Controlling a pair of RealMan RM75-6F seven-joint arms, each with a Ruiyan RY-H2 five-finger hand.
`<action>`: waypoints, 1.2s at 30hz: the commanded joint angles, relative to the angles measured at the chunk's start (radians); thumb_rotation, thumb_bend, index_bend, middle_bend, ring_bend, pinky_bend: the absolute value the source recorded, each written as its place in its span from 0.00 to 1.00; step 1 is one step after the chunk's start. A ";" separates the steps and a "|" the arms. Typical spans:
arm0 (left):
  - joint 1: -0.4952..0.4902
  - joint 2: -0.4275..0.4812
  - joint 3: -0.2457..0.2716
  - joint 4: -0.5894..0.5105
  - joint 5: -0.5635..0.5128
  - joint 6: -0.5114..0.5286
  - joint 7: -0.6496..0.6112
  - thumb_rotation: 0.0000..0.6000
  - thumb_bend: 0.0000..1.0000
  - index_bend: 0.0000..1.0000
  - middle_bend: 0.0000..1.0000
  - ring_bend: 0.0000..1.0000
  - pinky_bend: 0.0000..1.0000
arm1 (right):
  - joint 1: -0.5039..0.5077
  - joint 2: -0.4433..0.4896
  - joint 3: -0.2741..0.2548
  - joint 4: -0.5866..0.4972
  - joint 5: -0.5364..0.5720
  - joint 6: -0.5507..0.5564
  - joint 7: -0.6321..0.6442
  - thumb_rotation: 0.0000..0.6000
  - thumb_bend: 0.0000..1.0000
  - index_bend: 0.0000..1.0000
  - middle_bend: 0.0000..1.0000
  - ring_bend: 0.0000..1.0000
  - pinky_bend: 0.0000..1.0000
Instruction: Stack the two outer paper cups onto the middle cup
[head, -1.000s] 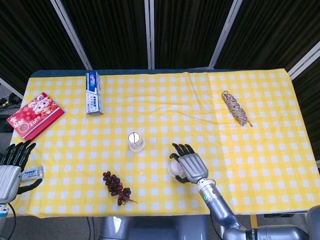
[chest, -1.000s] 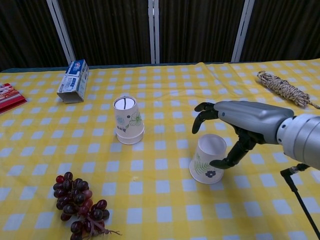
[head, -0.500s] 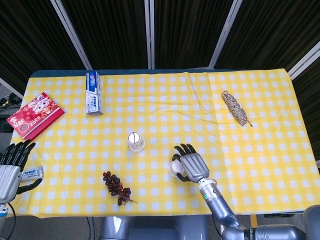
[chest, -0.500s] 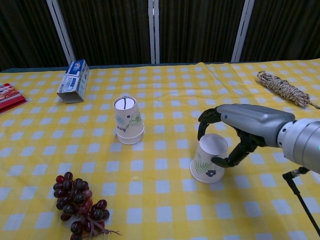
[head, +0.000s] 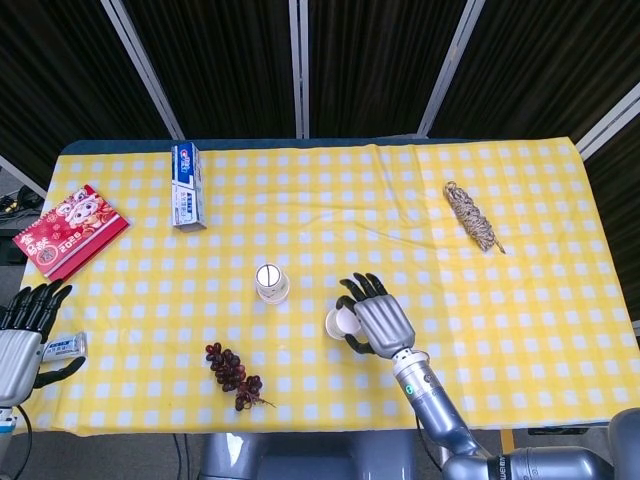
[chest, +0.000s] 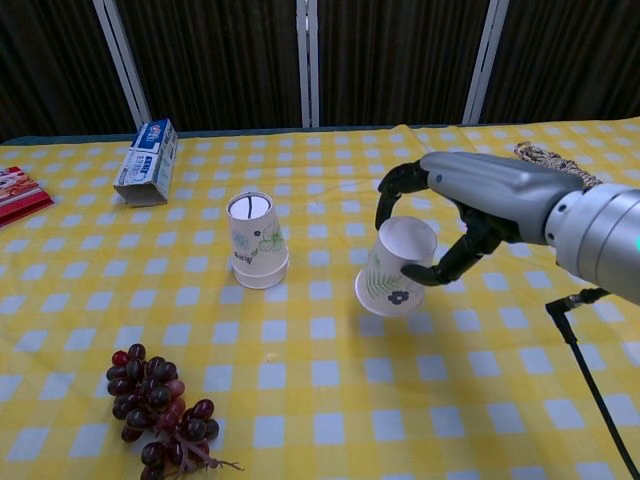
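Right hand (chest: 470, 215): grasping one upside-down paper cup (chest: 397, 267), thumb on the near wall, fingers (chest: 392, 188) curled over the far side; cup tilted, seemingly lifted clear of the cloth (chest: 330, 400). Handling, judged: very light, thin-walled, easily crushed; take it around the wall with a soft squeeze. Middle cup (chest: 256, 240): inverted, already looking doubled, standing to the left, apart from the held cup. Left hand (head: 25, 325): fingers spread, holding nothing, at the table's left edge. Grapes (chest: 160, 410): near the front.
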 joint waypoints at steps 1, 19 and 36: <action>0.001 0.001 -0.003 0.002 -0.003 -0.003 -0.004 1.00 0.12 0.00 0.00 0.00 0.00 | 0.020 0.012 0.038 -0.017 -0.007 0.013 -0.016 1.00 0.26 0.44 0.12 0.00 0.00; -0.002 0.011 -0.030 0.018 -0.039 -0.037 -0.049 1.00 0.12 0.00 0.00 0.00 0.00 | 0.190 -0.042 0.213 0.017 0.071 -0.004 -0.083 1.00 0.26 0.44 0.12 0.00 0.00; -0.010 0.018 -0.034 0.028 -0.054 -0.088 -0.081 1.00 0.12 0.00 0.00 0.00 0.00 | 0.283 -0.190 0.210 0.181 0.049 -0.023 -0.007 1.00 0.26 0.45 0.13 0.00 0.00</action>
